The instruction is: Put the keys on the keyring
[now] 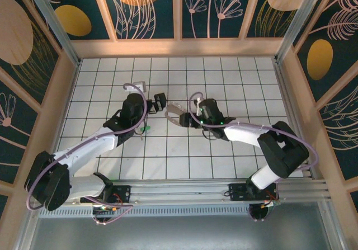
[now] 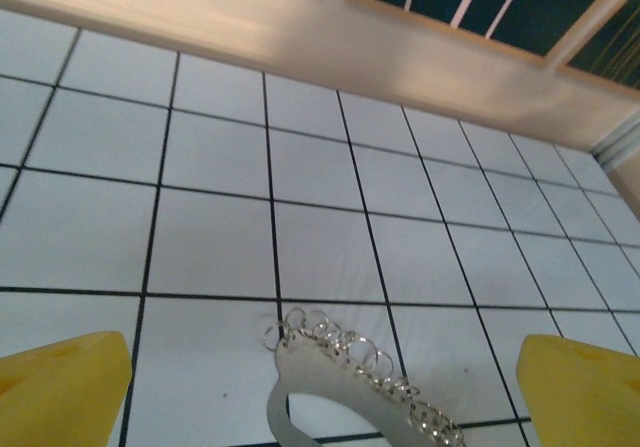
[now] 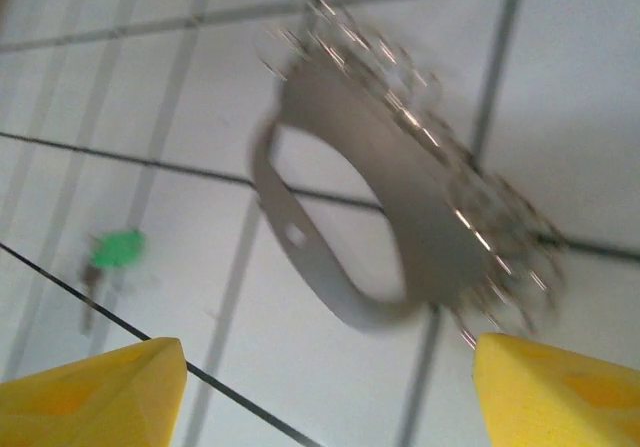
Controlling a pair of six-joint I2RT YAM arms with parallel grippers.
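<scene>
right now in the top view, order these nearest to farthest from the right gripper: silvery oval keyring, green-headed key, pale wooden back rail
1. silvery oval keyring, just ahead of the right gripper
2. green-headed key, farther left
3. pale wooden back rail, far edge

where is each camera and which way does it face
Top external: above and behind the bases, looking down at the tiled floor; both arms, left hand, right hand.
Left wrist: low, facing across the tiles to the keyring; own yellow fingertips.
Right wrist: angled down at the keyring and green key; own yellow fingertips.
Both wrist views share the keyring.
</scene>
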